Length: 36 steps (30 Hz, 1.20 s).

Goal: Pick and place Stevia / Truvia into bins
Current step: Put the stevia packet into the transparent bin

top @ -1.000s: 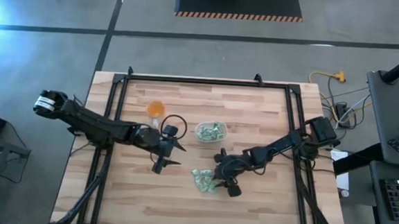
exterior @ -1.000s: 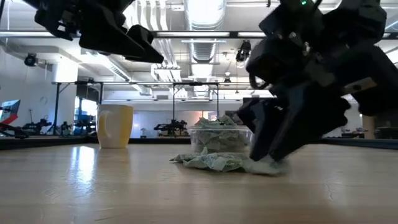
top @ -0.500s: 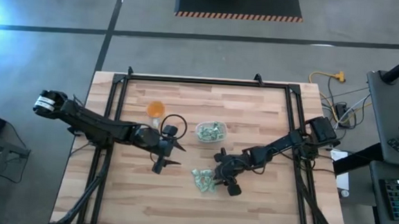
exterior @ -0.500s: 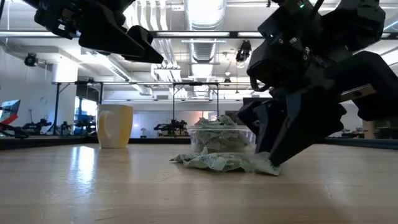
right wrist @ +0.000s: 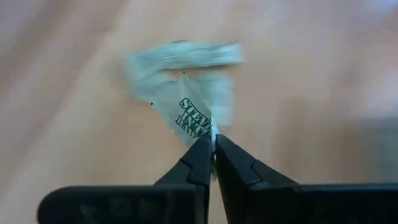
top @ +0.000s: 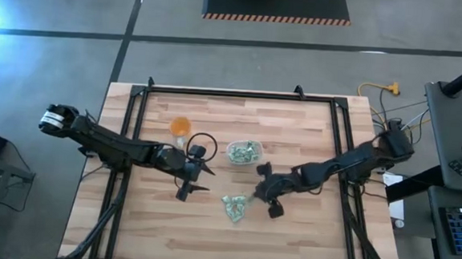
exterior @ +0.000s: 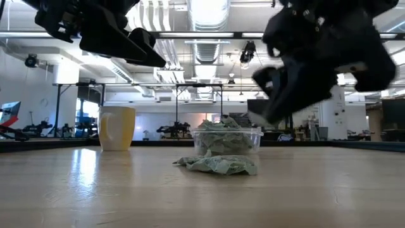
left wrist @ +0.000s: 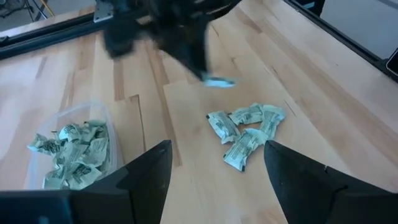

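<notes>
A small pile of green and white Stevia packets [top: 234, 207] lies flat on the wooden table, also in the low view [exterior: 218, 164] and the left wrist view [left wrist: 245, 130]. Just beyond it stands the clear bin [top: 244, 152] with several packets inside [left wrist: 68, 146]. My right gripper [top: 254, 195] hovers above the table just right of the pile, shut on one packet [right wrist: 193, 115]. My left gripper [top: 204, 180] hangs open in the air to the left of the bin and pile, with nothing between its fingers [left wrist: 214, 180]. My right gripper pinches one packet by an edge [right wrist: 208, 132] between its two fingertips, only at their free ends. The packet is lifted clear of the table and sticks out beyond the fingertips, with the pile blurred below it.
An orange cup [top: 180, 126] stands at the far left of the table, seen as yellow-orange in the low view [exterior: 117, 128]. A black frame [top: 241, 94] runs round the table top. Bare wood lies near the front edge.
My right gripper has shut on a packet at the right edge of the pile, then risen off the table and drawn a little toward the right and far edges. That packet has come up clear with it. The rest of the pile has stayed on the table.
</notes>
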Each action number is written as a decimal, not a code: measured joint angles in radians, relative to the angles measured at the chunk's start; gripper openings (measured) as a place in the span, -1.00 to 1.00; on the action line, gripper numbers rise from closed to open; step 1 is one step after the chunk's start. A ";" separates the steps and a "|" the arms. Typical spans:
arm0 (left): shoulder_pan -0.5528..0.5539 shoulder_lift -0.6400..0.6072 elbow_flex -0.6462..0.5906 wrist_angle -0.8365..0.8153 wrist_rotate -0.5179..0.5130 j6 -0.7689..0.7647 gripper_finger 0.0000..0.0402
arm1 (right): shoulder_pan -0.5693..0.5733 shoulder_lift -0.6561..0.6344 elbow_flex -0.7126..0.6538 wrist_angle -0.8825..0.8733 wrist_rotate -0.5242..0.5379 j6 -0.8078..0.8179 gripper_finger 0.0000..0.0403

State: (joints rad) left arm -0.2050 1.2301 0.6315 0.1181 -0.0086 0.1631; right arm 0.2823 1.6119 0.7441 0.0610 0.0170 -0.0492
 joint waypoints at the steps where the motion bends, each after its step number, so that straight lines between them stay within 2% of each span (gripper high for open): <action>1: 0.000 0.000 0.000 0.003 0.000 0.000 0.18 | -0.001 -0.028 0.000 -0.017 0.066 -0.016 -0.94; 5: 0.000 0.000 0.000 0.001 0.000 0.000 0.18 | -0.026 -0.115 0.000 -0.015 0.378 -0.076 -0.94; 7: 0.000 0.000 0.000 0.004 0.000 0.000 0.18 | -0.059 -0.138 0.000 -0.007 0.458 -0.092 -0.94; 13: 0.000 0.000 0.000 0.004 0.000 0.001 0.18 | -0.204 -0.135 0.001 0.000 0.401 -0.079 -0.94; 18: 0.000 0.000 0.000 0.005 0.000 0.001 0.18 | -0.298 -0.090 0.001 -0.004 0.397 -0.025 -0.94; 26: 0.000 0.000 0.000 0.005 0.000 0.001 0.18 | -0.340 -0.072 0.002 -0.014 0.383 0.032 -0.92; 29: 0.000 0.007 0.000 0.007 0.000 0.001 0.18 | -0.339 -0.072 0.002 -0.034 0.319 0.029 -0.82; 36: 0.000 0.083 0.001 0.030 0.001 0.001 0.18 | -0.340 -0.087 0.002 -0.051 0.323 0.043 -0.41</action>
State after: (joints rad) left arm -0.2052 1.3130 0.6323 0.1481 -0.0080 0.1642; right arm -0.0574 1.5246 0.7460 0.0096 0.3398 -0.0061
